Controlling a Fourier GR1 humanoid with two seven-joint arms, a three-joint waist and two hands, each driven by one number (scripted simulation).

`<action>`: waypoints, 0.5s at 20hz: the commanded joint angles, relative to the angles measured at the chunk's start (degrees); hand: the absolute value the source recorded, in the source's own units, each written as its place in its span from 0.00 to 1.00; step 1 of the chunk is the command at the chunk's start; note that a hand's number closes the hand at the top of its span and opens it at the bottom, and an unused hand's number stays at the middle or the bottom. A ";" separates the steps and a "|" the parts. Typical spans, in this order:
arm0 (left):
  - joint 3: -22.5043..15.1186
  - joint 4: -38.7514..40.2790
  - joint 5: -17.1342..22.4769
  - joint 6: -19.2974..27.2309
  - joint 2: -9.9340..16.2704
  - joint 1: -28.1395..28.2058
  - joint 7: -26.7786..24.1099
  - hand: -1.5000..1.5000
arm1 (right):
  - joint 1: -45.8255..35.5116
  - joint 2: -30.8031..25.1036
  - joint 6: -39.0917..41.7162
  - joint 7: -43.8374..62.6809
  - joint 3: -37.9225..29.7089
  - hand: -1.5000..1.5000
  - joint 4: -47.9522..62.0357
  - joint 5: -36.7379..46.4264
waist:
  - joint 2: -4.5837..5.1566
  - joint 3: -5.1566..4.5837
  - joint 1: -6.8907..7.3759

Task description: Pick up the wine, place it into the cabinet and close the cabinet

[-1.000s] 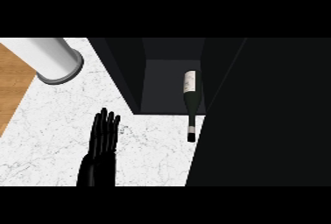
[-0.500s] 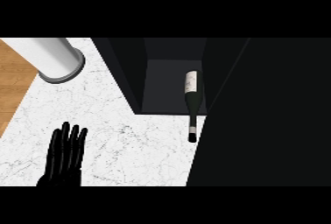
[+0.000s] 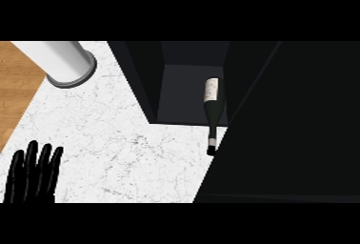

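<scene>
Left hand (image 3: 32,171) far left of cabinet (image 3: 190,95), fingers (image 3: 49,162) straight, holding nothing. Wine (image 3: 213,112) lies in cabinet opening, neck poking out over counter (image 3: 119,143). Nudge neck inside before swinging door (image 3: 295,124) shut.

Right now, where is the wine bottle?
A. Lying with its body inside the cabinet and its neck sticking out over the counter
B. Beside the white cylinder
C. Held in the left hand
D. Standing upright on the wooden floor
A: the wine bottle lies with its labelled body inside the cabinet and its neck out over the marble counter.
</scene>
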 commanded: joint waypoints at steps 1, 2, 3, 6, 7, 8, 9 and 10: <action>4.67 -0.19 3.91 -4.19 2.31 1.48 -0.07 0.00 | -8.32 5.66 -5.70 5.04 11.61 1.00 -0.13 0.68 | 0.22 -0.04 0.02; 5.25 -3.73 4.40 -4.67 4.28 5.51 -0.06 0.00 | -7.53 5.71 -9.05 3.74 13.60 1.00 1.17 2.22 | -0.22 0.04 0.57; 5.17 -2.10 4.34 -6.46 4.06 5.90 -1.41 0.00 | -11.37 5.75 -11.62 3.95 13.79 1.00 2.90 2.61 | -0.03 -0.03 0.70; 7.83 -2.93 6.35 -9.58 5.86 6.83 -1.28 0.00 | -20.25 5.83 -18.60 3.81 13.92 1.00 8.59 3.37 | 0.13 -0.03 1.25; 10.17 -3.12 7.54 -9.17 6.15 5.46 -0.51 0.00 | -24.06 5.85 -20.89 3.74 13.07 1.00 9.57 3.02 | 0.31 0.01 0.93; 10.35 -4.22 7.56 -10.75 7.30 8.38 -1.16 0.00 | -27.16 5.86 -22.80 5.01 11.55 1.00 10.77 2.20 | 0.25 0.04 1.54; 12.01 0.15 9.17 -14.82 7.56 7.56 -2.48 0.00 | -28.80 5.88 -24.69 2.44 12.69 1.00 14.50 1.28 | 0.45 -0.04 1.42; 12.31 -2.49 8.73 -13.50 7.51 8.80 -2.51 0.00 | -32.05 5.85 -27.28 4.26 11.74 1.00 14.28 0.94 | 0.27 0.03 1.49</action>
